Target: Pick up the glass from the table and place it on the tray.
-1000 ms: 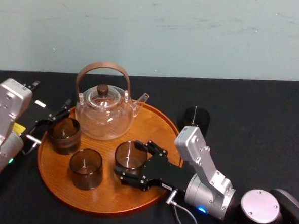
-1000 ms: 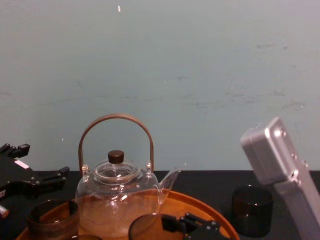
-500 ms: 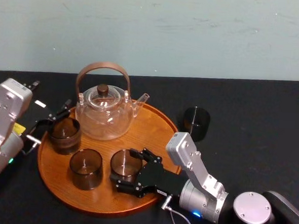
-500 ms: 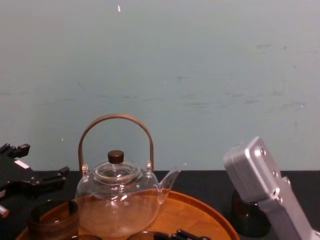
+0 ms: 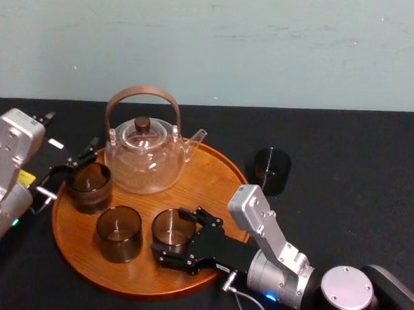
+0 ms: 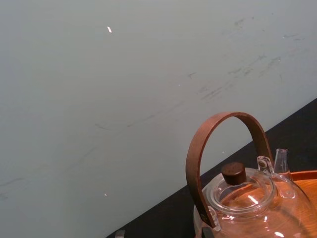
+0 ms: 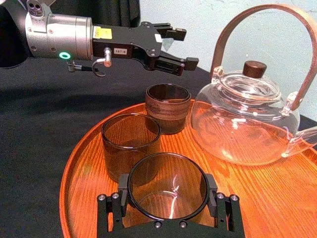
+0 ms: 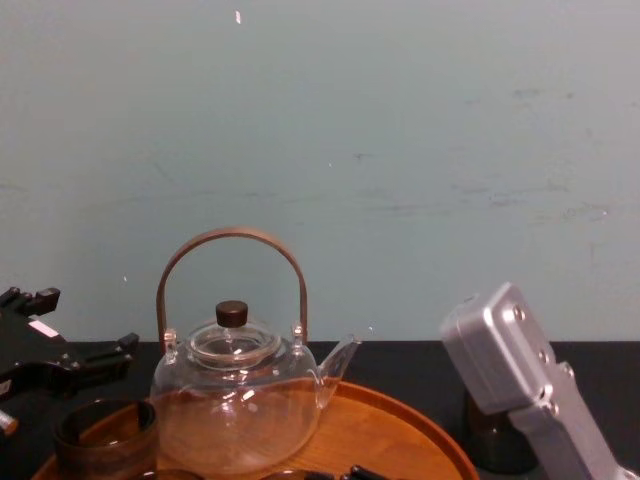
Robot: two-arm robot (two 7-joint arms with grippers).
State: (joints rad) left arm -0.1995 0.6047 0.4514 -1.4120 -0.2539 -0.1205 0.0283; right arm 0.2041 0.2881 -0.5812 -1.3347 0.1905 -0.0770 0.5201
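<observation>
The right gripper's (image 5: 174, 234) jaws are clenched on a dark glass (image 7: 167, 191), one finger (image 7: 121, 197) pressed to each side of its rim. The glass stands upright on the round wooden tray (image 5: 213, 176), at about 5 o'clock on it. Just beside it, at 7 o'clock, stands a second dark glass (image 5: 118, 232). A ribbed brown cup (image 5: 89, 186) sits at 9 o'clock, and a clear glass teapot (image 5: 145, 158) with a curved wooden handle fills the 12 o'clock part. The left gripper (image 7: 184, 47) hangs at the tray's 9 o'clock rim, just above the ribbed cup, jaws released and empty. Off the tray, toward 2 o'clock, another dark glass (image 5: 271, 170) stands on the black table (image 5: 346, 170).
</observation>
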